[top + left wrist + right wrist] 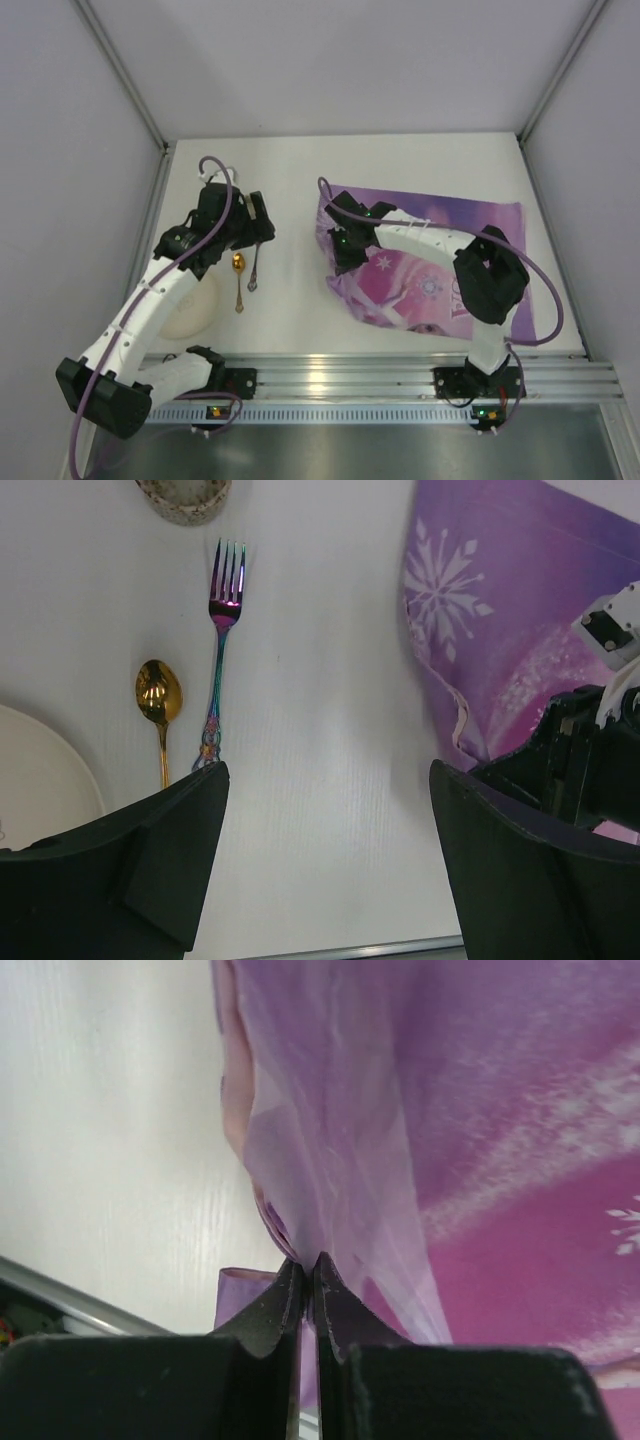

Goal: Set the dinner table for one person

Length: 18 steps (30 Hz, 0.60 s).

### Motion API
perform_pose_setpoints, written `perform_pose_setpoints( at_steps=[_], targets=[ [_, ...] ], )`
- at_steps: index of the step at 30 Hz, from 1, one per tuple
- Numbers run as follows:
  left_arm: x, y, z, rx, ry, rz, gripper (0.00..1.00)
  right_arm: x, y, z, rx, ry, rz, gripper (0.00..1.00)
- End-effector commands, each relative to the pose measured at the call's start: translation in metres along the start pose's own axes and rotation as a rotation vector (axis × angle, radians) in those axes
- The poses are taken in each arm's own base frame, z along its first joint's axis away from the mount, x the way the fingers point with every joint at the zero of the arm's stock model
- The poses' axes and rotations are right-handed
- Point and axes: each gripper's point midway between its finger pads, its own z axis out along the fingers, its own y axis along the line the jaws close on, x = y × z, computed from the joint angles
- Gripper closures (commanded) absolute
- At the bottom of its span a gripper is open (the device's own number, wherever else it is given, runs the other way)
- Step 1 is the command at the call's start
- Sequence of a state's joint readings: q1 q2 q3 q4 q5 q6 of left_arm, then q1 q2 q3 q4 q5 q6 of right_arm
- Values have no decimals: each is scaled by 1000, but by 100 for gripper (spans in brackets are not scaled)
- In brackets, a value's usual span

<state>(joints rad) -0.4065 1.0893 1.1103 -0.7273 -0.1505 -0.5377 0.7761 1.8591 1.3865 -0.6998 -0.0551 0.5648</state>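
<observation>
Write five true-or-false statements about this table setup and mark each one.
1. The right hand is shut on the purple placemat. True.
2. The left hand holds the fork. False: it is open and empty; the fork lies on the dinner table.
3. The gold spoon lies beside the fork. True.
4. The plate sits on the placemat. False: it rests on the bare table.
5. The placemat lies flat. False: its gripped edge is lifted and rumpled.
</observation>
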Motion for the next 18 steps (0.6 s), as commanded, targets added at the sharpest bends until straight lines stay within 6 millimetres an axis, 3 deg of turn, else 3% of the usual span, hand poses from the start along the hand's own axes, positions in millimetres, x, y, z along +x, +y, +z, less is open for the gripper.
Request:
perform_pose_setpoints(
  at_steps=[1,2,3,5,6,7,9,14,18],
  targets=[
    [-9,5,-7,-35,-40,-28,13,-5,36,-19,-113,-12,29,100],
    [-9,6,-9,-38,-41,-30,13,-4,48,-21,-154,-10,12,100],
    [-9,7,-9,-44,-43,-32,13,-9,60,-25,-197,-28,-1,91],
    [-8,9,-11,-53,-43,-34,13,-11,74,-34,-241,-38,-16,65],
    [-8,10,-11,-56,-41,-33,14,-17,78,-43,-259,-61,-21,33],
    [-8,10,-11,-58,-41,-35,13,-18,80,-47,-267,-72,-23,19],
    [-7,11,-11,-63,-39,-41,13,-22,83,-65,-294,-104,-30,1],
    [-3,3,-1,-30,-11,-45,14,-19,83,-109,-343,-170,-54,0],
    [16,-18,24,23,63,-28,15,-12,57,-149,-307,-272,-62,0]
  ],
)
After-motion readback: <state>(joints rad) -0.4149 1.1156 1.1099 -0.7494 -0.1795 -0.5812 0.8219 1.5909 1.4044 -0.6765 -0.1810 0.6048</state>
